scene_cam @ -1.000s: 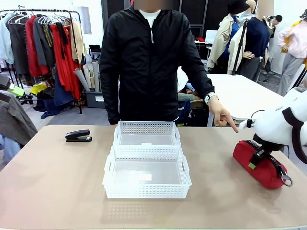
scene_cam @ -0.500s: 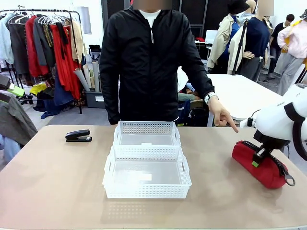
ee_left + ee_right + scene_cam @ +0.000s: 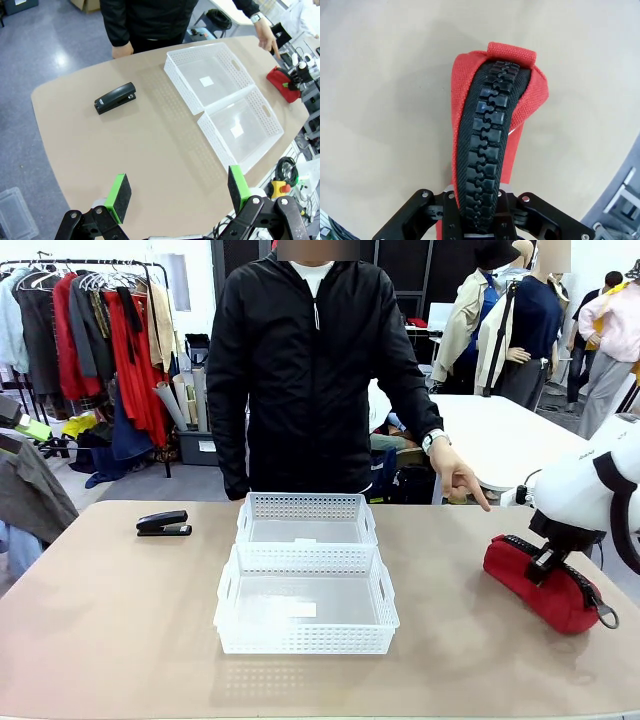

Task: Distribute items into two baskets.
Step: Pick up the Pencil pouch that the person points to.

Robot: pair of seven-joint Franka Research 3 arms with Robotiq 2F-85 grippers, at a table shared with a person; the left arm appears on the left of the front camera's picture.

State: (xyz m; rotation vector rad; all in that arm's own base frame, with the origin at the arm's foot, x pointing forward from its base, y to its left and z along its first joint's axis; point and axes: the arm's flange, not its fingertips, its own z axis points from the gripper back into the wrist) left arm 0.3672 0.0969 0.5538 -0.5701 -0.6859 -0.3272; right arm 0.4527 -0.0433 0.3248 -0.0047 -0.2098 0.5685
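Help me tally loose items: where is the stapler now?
Front view: the stapler lies on the table at the robot's left, clear of the far basket, toward the far edge.

The right arm (image 3: 585,495) is shelled in white, banded black; the black left hand (image 3: 177,190) is tipped with green pads (image 3: 118,196).

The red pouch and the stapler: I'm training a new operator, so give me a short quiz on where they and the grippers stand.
1. True or false: the right gripper is shut on the red pouch.
2. The black stapler lies: A) in a basket; B) on the table, left of the two baskets; C) on top of the red pouch.
3. Fill in: the left gripper has its jaws ___.
Key: 1 true; 2 B; 3 open.
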